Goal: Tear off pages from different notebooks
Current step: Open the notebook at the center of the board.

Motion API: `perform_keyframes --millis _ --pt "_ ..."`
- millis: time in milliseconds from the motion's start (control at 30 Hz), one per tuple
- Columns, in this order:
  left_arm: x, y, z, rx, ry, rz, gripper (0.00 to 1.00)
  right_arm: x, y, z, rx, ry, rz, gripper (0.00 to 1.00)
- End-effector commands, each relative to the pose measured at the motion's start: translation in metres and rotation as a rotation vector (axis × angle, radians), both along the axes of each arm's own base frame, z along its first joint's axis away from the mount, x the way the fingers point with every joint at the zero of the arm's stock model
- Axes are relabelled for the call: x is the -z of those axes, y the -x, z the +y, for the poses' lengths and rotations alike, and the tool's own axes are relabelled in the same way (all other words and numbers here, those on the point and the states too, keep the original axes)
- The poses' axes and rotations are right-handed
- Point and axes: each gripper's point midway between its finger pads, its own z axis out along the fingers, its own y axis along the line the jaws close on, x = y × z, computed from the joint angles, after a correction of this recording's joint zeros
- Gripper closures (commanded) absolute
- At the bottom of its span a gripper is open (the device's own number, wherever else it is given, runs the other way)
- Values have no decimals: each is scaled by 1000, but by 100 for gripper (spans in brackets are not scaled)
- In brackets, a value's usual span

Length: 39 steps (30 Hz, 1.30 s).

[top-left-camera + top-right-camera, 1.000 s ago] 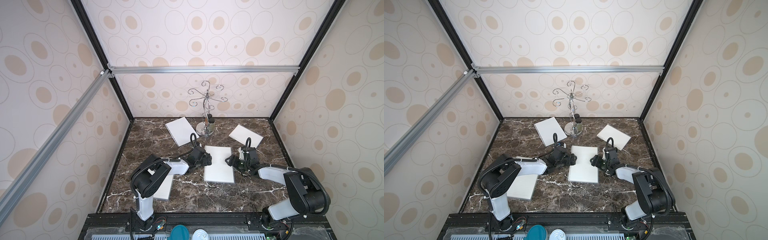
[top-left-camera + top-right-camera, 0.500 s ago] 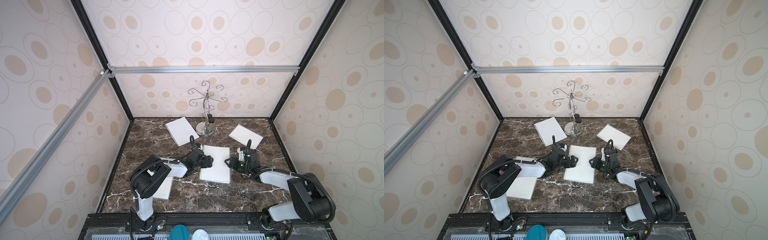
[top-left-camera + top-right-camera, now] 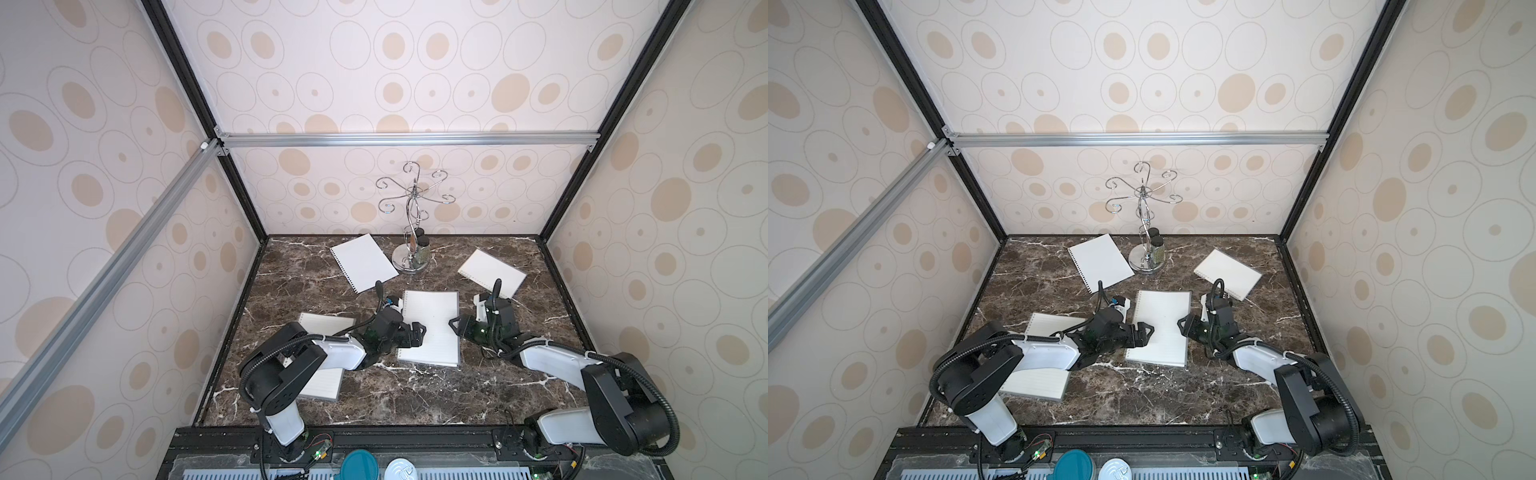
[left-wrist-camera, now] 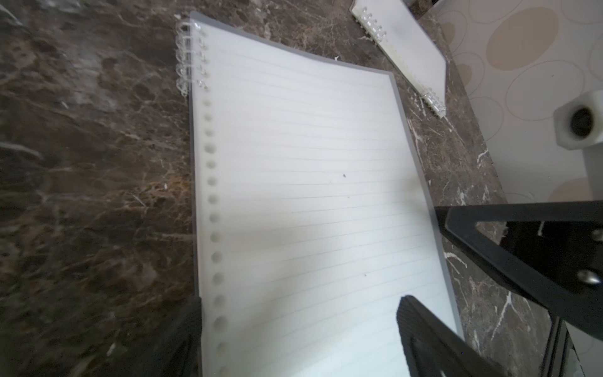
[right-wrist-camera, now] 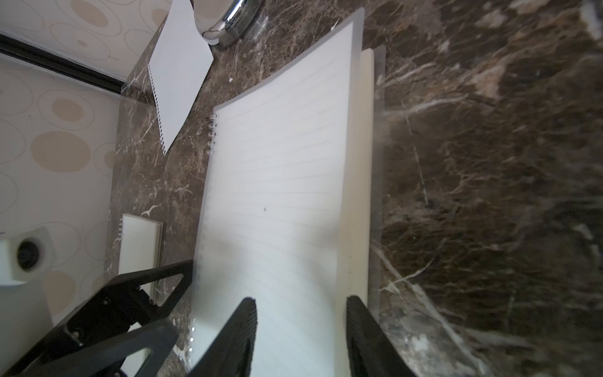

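Centre notebook [image 3: 432,353] flat on marble table [image 3: 374,399]. Top page [image 5: 280,196] looks thin, floppy, light: pinch free edge, pin bound side. Left gripper [image 3: 420,332] wide apart over bound side; right gripper [image 5: 301,303] jaws apart, straddling free edge.

Left gripper [image 3: 417,332] hovering over notebook [image 3: 434,309] coil side, jaws gaping wide; right gripper [image 3: 455,326] hovering at opposite edge, jaws standing half apart.

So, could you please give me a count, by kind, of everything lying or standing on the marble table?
Notebooks: 3
Loose page: 1
Metal hook stand: 1
Small dark-capped jars: 2
Total: 7
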Motion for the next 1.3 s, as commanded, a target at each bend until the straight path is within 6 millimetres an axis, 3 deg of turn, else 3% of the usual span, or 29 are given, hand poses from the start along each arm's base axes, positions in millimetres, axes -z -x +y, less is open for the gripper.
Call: perform_keyframes --millis 0,67,200,267,600,833,1133,1200,1267 --pt "-14 0 -6 -9 45 -33 6 5 -2 -2 24 21 20 54" --pt "-13 -1 -7 -3 38 -28 6 5 -1 -2 24 17 16 55" --pt "-16 -2 -8 -3 34 -34 6 5 -2 -5 35 53 22 78" --pt "-18 -2 -8 -4 44 -41 6 4 -3 -6 39 64 18 85" --pt "-21 2 -10 3 47 -46 6 -19 -3 10 -13 -18 -47 99" --pt "-24 3 -7 -4 38 -52 7 -49 2 10 -12 -65 -138 100" --pt "-65 -7 10 -60 -18 -155 5 -73 8 32 -95 -114 -225 100" --pt "-76 -9 11 -60 -34 -175 5 -78 8 37 -109 -124 -240 95" --pt "-88 -11 12 -64 -36 -202 4 -84 8 44 -131 -141 -253 82"
